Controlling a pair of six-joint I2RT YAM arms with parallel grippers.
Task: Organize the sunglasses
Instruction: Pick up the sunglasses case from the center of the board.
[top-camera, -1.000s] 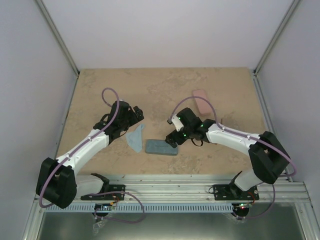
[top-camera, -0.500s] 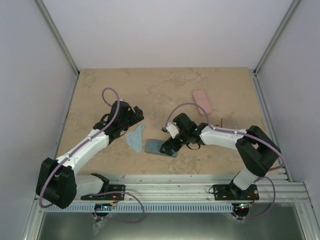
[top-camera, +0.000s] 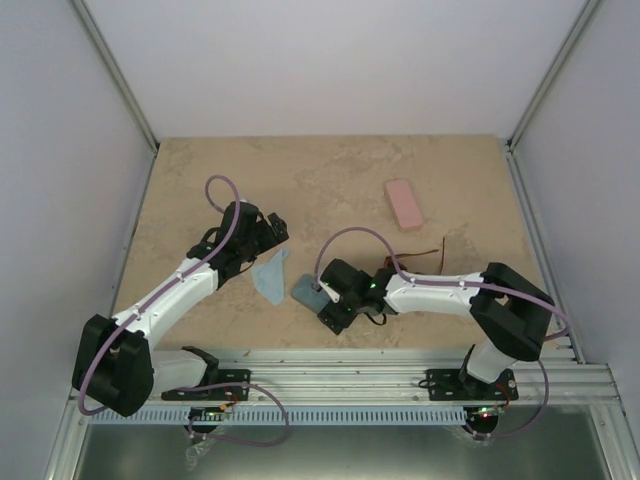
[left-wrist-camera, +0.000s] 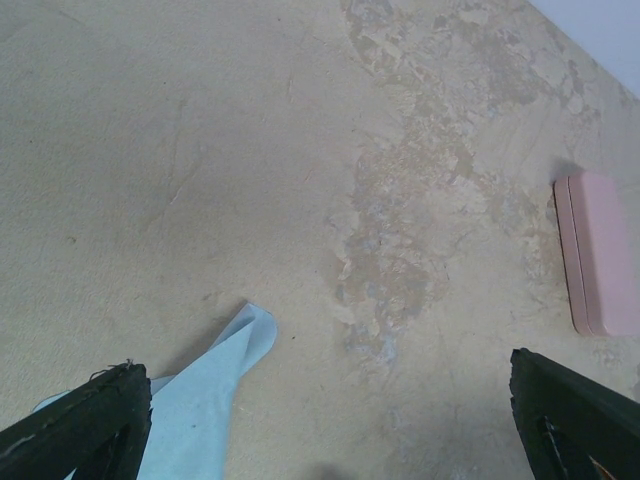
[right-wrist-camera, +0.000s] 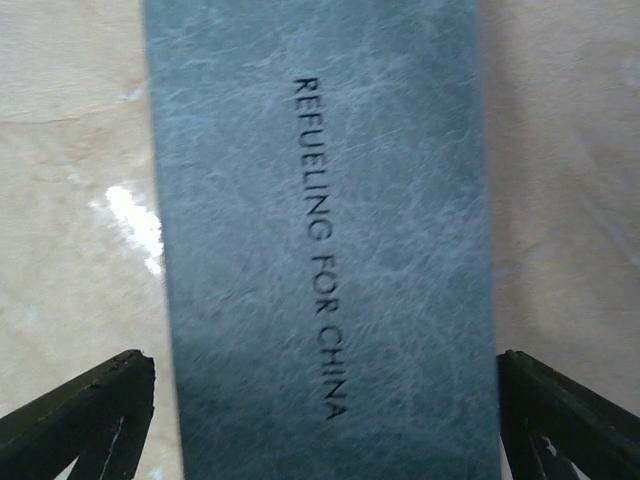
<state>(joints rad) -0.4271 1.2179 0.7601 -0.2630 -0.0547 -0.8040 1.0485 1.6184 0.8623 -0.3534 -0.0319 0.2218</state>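
Note:
No sunglasses show plainly. A thin dark-brown piece (top-camera: 437, 248) lies on the table beyond my right forearm, too small to identify. My right gripper (top-camera: 328, 303) is low over the blue-grey oblong case (top-camera: 303, 291), covering most of it. In the right wrist view the case (right-wrist-camera: 320, 200), stamped with lettering, fills the space between my open fingers (right-wrist-camera: 80, 420), one on each long side. My left gripper (top-camera: 276, 232) is open and empty over bare table, just above the light blue cloth (top-camera: 270, 276); the cloth's corner (left-wrist-camera: 200, 400) lies by its left finger (left-wrist-camera: 80, 425).
A pink oblong case (top-camera: 405, 203) lies shut at the back right, also at the right edge of the left wrist view (left-wrist-camera: 600, 255). White walls stand on three sides. A metal rail (top-camera: 350, 375) runs along the near edge.
My right gripper has moved toward the near edge, over the right part of the blue-grey case. The left arm has not moved.

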